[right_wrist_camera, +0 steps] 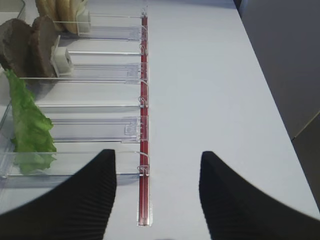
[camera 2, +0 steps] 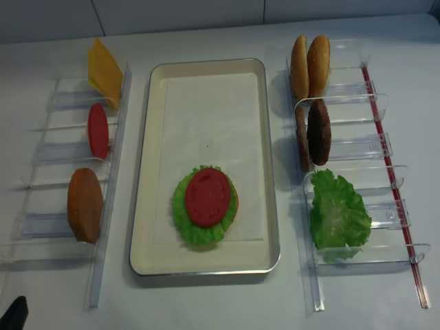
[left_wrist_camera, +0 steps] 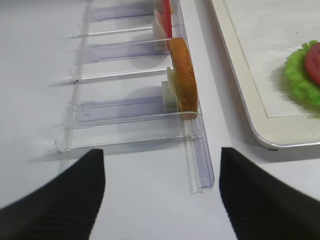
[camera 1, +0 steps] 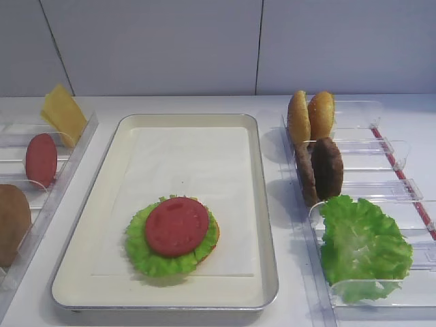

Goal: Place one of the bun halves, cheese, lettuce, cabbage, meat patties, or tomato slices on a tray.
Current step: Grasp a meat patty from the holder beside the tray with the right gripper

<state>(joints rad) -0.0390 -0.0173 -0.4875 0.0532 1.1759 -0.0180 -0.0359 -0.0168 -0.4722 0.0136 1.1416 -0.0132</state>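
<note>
The silver tray point(camera 1: 266, 225) point(camera 2: 271, 172) holds a stack: a bun half underneath, lettuce, and a tomato slice point(camera 1: 176, 225) point(camera 2: 207, 197) on top. Two meat patties point(camera 1: 327, 167) point(right_wrist_camera: 35, 47) stand on edge in the right rack, behind a lettuce leaf point(camera 1: 361, 245) point(right_wrist_camera: 27, 125) and in front of two bun halves point(camera 1: 310, 116). The left rack carries cheese point(camera 1: 63, 112), a tomato slice point(camera 1: 41, 160) and a bun half point(left_wrist_camera: 183, 77). No cabbage is in view. My right gripper point(right_wrist_camera: 157, 155) is open and empty over the table near the right rack's red strip. My left gripper point(left_wrist_camera: 161, 152) is open and empty.
Clear plastic racks point(camera 2: 344, 148) point(camera 2: 62, 151) flank the tray on both sides. A red strip point(right_wrist_camera: 144, 125) runs along the right rack's outer edge. The white wall stands behind the table.
</note>
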